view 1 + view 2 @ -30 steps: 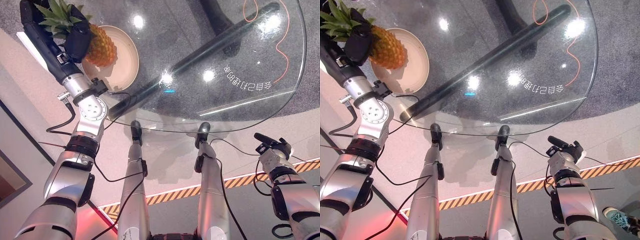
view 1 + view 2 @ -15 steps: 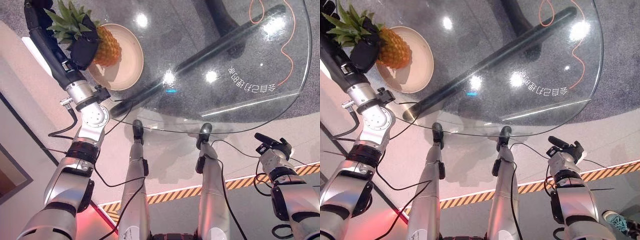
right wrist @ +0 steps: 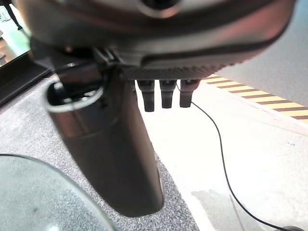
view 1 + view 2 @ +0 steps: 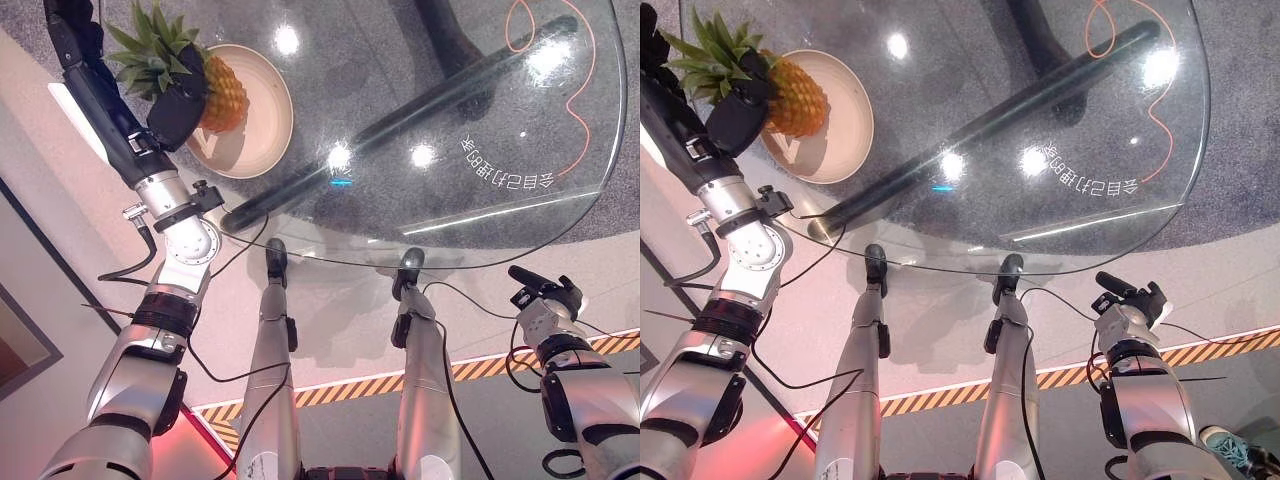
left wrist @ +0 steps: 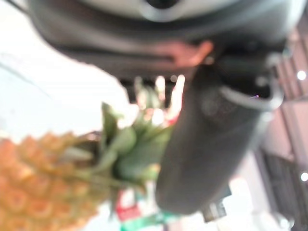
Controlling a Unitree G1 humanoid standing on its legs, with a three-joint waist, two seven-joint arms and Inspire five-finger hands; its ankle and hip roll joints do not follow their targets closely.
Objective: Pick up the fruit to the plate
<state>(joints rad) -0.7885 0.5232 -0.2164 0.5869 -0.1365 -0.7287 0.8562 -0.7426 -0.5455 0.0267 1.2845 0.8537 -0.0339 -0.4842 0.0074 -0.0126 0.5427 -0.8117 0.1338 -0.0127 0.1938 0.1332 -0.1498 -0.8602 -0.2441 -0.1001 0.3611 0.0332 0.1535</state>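
Nearest to us, our right hand (image 4: 545,291) hangs low beside the rim of the round glass table (image 4: 520,215), off the tabletop. Its own wrist view shows the thumb (image 3: 115,159) standing straight and the fingers (image 3: 166,94) reaching out in a short, even row, relaxed and holding nothing, with bare floor past their tips and the curved glass edge (image 3: 53,192) near the thumb. The head views give only the hand's small dark outline, so the loose fingers are read from the wrist camera alone.

Farther out, our left hand (image 4: 178,105) is open around the pineapple (image 4: 222,92) at the neck, where the green crown (image 4: 158,55) meets the orange body. The crown fans out behind the fingers and the body juts forward past them. The left wrist view shows, very close, the leaves (image 5: 130,149) spreading against the dark thumb (image 5: 207,144) and the scaly fruit beside it, but not what lies below.

The head views add that: the fruit's body sits over the left edge of the beige plate (image 4: 265,130), which rests on the glass. The fruit touches the plate.
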